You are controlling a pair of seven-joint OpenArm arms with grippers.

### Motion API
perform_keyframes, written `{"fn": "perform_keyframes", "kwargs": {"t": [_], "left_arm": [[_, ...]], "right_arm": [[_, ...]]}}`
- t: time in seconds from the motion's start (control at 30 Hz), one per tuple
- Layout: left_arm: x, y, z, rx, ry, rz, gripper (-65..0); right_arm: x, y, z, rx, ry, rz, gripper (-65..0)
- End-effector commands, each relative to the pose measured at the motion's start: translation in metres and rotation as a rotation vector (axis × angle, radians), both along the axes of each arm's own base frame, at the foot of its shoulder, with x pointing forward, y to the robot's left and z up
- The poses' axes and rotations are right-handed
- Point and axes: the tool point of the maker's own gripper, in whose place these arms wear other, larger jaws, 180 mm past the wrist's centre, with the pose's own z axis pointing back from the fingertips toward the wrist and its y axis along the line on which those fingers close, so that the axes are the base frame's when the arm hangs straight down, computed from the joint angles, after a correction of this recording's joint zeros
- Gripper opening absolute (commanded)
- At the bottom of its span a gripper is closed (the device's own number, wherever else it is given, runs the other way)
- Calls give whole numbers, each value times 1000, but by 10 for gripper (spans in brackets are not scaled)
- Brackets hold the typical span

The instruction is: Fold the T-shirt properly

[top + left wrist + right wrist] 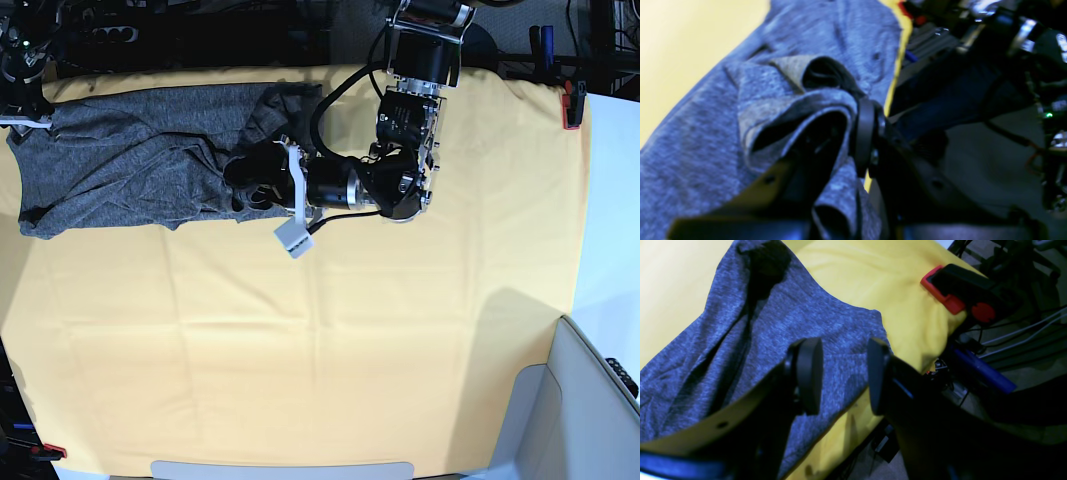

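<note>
The dark grey T-shirt (140, 160) lies crumpled along the far left of the yellow-covered table. My left gripper (862, 133) reaches in from the back of the table and is shut on a bunched fold of the T-shirt (800, 110) at its right end; it holds the fold well above the table. My right gripper (844, 376) is open and hovers well above the T-shirt (780, 316) near its hem at the table's left edge. Nothing is between its black pads (810, 373).
A yellow-orange cloth (350, 340) covers the whole table. Red clamps (572, 105) pin it at the corners, one close to my right gripper (947, 296). Cables and frame parts (1023, 333) hang past the table edge. A grey bin rim (560, 350) stands at the front right.
</note>
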Motion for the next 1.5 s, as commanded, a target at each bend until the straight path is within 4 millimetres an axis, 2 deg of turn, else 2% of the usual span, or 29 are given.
{"fn": "perform_keyframes", "kwargs": {"t": [0.0,0.13,0.33,0.5,0.7,0.93,1.13,1.27,1.47], "left_arm": [[5,-8,12,-42,-18,-7,-644],[0,-21,7,-66,13,-19,-644],[-4,-36,15,-103,-1,-30,-644],[7,-43,30,-135,-46,-22,-644],[16,-43,39,-155,-68,-2,-644],[13,-50,19,-149,16,0,-644],[16,-51,10,-173,62,41,-634],[16,-51,10,-171,61,41,-593],[16,-58,16,-199,48,46,-596]], "right_arm": [[3,-5,13,-42,-26,5,-423],[3,-4,11,-38,-24,5,-423],[0,1,6,-17,-23,-5,-423],[0,2,5,-14,-23,-3,-423],[1,3,4,-11,-24,-1,-423],[-3,6,-2,7,-16,-14,-422],[-7,6,-11,25,3,-24,-422],[-8,6,-12,26,4,-24,-422],[-8,6,-12,29,3,-24,-423]]}}
